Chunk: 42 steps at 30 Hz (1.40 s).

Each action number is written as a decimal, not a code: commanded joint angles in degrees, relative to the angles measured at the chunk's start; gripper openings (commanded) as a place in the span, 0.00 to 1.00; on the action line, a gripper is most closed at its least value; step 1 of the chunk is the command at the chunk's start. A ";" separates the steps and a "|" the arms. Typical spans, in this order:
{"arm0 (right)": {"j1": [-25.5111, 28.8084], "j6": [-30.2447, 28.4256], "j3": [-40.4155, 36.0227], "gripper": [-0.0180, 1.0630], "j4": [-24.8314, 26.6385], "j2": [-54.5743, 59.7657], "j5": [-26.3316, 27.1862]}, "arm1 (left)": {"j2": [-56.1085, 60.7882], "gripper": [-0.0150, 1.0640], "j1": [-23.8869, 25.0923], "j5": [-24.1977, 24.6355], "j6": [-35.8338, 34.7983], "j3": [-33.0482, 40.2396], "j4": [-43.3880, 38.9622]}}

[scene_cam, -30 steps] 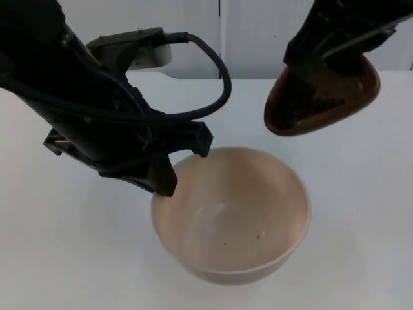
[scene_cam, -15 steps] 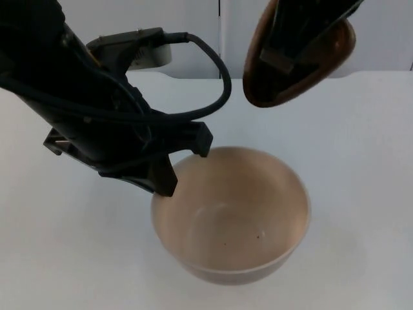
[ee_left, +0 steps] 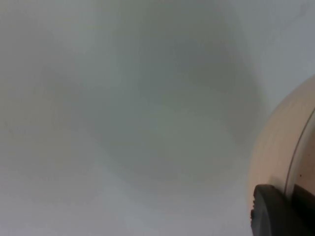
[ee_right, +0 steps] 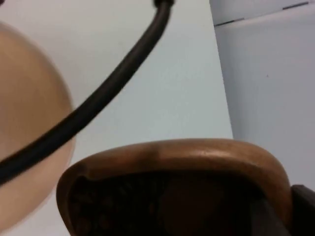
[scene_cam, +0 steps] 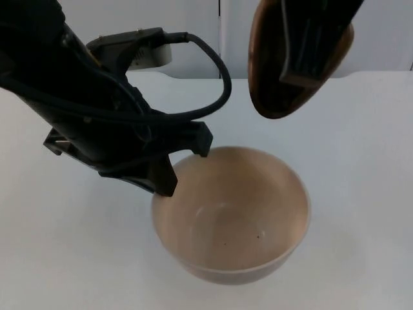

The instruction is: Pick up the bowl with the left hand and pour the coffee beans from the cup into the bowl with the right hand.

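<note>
On the left, the left gripper (scene_cam: 184, 161) is clamped on the far left rim of the cream bowl (scene_cam: 231, 213), with one black finger inside the rim and one outside. In the left wrist view a black fingertip (ee_left: 275, 209) sits right against the outside wall of the bowl (ee_left: 280, 147), and the white table (ee_left: 123, 108) looks to be well below it, so I think the bowl is already lifted up. The inside of the bowl is almost bare, with only a couple of tiny dark specks at the bottom. Further right and farther back, the right gripper (scene_cam: 310, 45) is shut tight on the brown wooden cup (scene_cam: 277, 84), and it holds the cup up in the air, above the far side of the bowl and a little to the right. The cup is tipped a lot, with its low end pointing down toward the bowl. In the right wrist view dark coffee beans (ee_right: 113, 206) sit inside the cup (ee_right: 172, 157), behind its rim. So the pick-up part looks done, and the pour is only just starting. The beans are not in the bowl yet. The cup needs to tip more, over the middle of the bowl, so the beans fall in and not on the table.
</note>
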<state>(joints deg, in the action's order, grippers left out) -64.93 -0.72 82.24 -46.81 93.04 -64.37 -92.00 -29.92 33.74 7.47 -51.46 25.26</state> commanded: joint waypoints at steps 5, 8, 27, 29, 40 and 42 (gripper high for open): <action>-0.60 -2.30 -0.03 0.02 -4.69 -0.64 0.27 | 0.10 0.01 -0.26 -0.05 -0.45 -0.24 0.16; -1.61 -2.30 -0.03 0.02 -6.68 -0.64 0.40 | 0.10 0.01 -0.26 -0.16 -0.45 -0.24 0.15; -7.99 -4.85 -0.03 0.02 -18.41 -0.30 0.40 | 0.10 0.01 -0.26 -0.05 -0.45 -0.24 0.34; -8.46 -4.85 -0.03 0.02 -18.62 -0.30 0.30 | 0.10 0.01 -0.26 -0.05 -0.45 -0.24 0.34; -9.75 -5.79 -0.03 0.02 -22.06 -0.30 -0.26 | 0.10 0.01 -0.26 -0.05 -0.45 -0.24 0.47; -9.75 -7.95 -0.03 0.02 -22.07 -0.30 -0.39 | 0.10 0.01 -0.26 -0.05 -0.45 -0.24 0.56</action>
<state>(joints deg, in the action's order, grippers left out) -74.33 -7.61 82.24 -67.65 92.90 -64.58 -92.00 -29.92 33.74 7.21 -51.46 25.26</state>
